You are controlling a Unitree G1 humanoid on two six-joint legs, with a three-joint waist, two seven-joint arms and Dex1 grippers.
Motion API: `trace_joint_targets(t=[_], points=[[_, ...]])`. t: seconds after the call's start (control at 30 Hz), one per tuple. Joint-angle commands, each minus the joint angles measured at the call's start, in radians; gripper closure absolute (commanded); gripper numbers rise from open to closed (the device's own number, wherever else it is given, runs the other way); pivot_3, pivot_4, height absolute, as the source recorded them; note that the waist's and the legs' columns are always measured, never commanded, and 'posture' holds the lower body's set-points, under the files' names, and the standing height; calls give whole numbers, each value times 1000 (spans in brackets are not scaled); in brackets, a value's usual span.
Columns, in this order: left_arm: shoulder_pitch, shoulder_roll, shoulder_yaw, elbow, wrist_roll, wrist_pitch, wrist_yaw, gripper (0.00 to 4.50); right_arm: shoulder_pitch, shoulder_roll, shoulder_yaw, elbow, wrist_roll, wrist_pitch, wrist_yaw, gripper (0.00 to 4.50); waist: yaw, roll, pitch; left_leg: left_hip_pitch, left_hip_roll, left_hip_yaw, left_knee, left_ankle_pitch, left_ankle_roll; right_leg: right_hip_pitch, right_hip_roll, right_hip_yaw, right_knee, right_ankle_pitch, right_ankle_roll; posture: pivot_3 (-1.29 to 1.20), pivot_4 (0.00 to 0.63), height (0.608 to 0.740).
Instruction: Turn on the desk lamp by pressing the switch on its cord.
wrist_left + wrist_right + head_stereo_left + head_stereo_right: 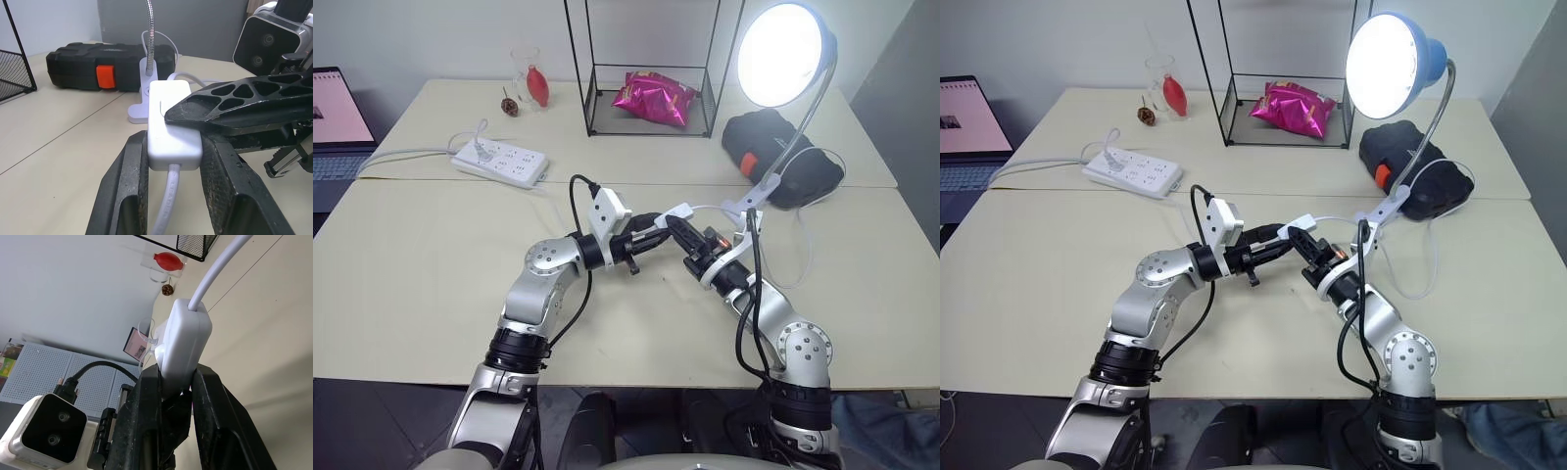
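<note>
1. Your left claw is clamped on the switch, steadying it above the desk at centre frame.
2. Your right claw is squeezed on that same switch, one finger across its top, probably on the rocker.
3. The cord loops right to the clip base.
4. At upper right, the desk lamp glows, so the press looks done.

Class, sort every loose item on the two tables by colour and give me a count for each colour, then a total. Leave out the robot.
White: 2, power strip, switch
Blue: 1, desk lamp
Black: 2, case, wire rack
Pink: 1, snack bag
Red: 1, bulb in glass
Brown: 1, pine cone
Grey: 1, laptop
Total: 9
</note>
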Motion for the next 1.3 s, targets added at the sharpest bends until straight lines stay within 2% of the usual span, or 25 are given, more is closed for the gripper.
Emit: trace_joint_targets(t=[0.03,0.17,0.2,0.5,0.67,0.8,0.97,1.1,1.3], points=[[-7,0,-4,-43,-9,-12,4,3396,-21,10,0,-7,23,-9,-5,4036,0,0,0,0,0,0,0,0,0,0,0,0,0,0,0,0,150,740],[-8,-1,-4,-40,-7,-14,8,3396,-21,10,-12,-4,33,-15,-9,4036,0,0,0,0,0,0,0,0,0,0,0,0,0,0,0,0,150,740],[-9,-1,-4,-39,-6,-15,8,3396,-21,7,-15,-4,36,-15,-9,3331,0,0,0,0,0,0,0,0,0,-1,0,0,0,0,0,0,150,740],[-13,5,-11,-12,24,-39,27,3396,26,-105,-31,-51,97,56,15,1229,0,0,0,-1,0,1,-1,0,0,-2,0,1,0,0,0,0,150,740],[-10,30,-30,49,87,-89,34,3396,73,-317,-4,-167,36,146,109,73,1,0,0,-1,0,2,-3,0,0,-3,0,1,0,0,0,0,150,740],[7,57,-59,135,143,-152,28,3396,45,-569,63,-326,-96,193,299,0,-1,2,1,-1,0,2,-4,0,0,-4,0,1,-1,-1,0,0,150,740],[28,76,-81,225,184,-227,11,3396,4,-809,152,-389,-333,141,494,0,-5,1,0,-1,0,1,-5,0,0,-4,0,1,-2,-1,0,0,150,740],[37,78,-80,263,189,-241,3,3396,-23,-896,187,-368,-502,50,603,0,-4,0,1,-2,0,2,-6,0,0,-4,0,1,-4,-1,0,0,150,740],[55,85,-92,277,198,-230,-12,3396,-34,-927,206,-321,-640,-27,715,0,-4,0,0,-2,0,2,-6,0,0,-4,0,0,-4,-1,0,0,150,740]])
